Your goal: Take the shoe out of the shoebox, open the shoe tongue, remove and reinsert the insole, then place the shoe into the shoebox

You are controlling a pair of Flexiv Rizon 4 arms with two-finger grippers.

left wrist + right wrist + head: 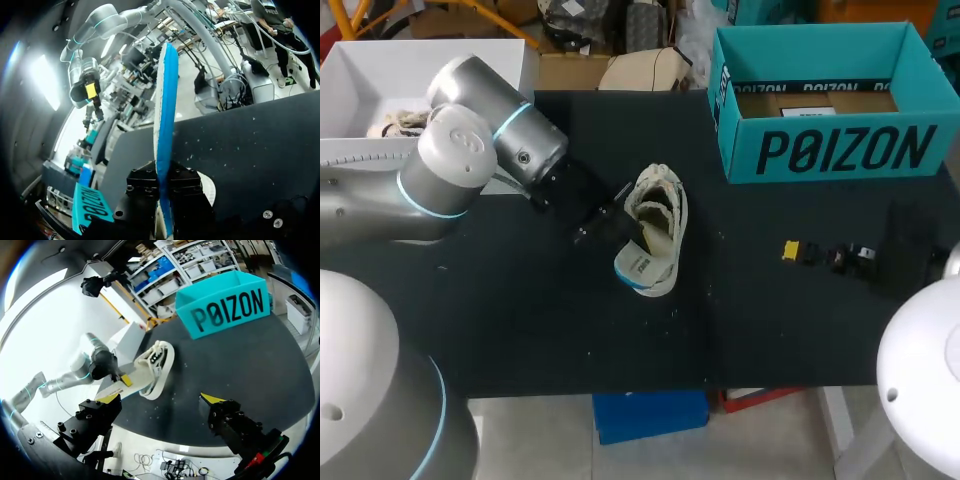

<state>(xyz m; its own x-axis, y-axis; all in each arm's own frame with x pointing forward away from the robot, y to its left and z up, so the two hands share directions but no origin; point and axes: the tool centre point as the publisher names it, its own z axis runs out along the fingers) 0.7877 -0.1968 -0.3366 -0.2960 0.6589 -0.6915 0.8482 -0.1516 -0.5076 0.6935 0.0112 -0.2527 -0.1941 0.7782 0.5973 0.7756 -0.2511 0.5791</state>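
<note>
The left gripper (165,182) is clamped on the thin white insole with a blue edge (166,100), which sticks out ahead of its fingers. The cream knit shoe (663,200) lies on the black table (770,320) just ahead of that gripper. Nothing holds the shoe, so I think a push from the insole could make it slide away. The bendy insole could also fold or slip out. The right gripper (161,400) is wide apart, empty, and far from the shoe. The teal cardboard shoebox (840,150) sits ahead of it.

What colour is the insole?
The insole is bright blue with white, clearest in left wrist view.
</note>
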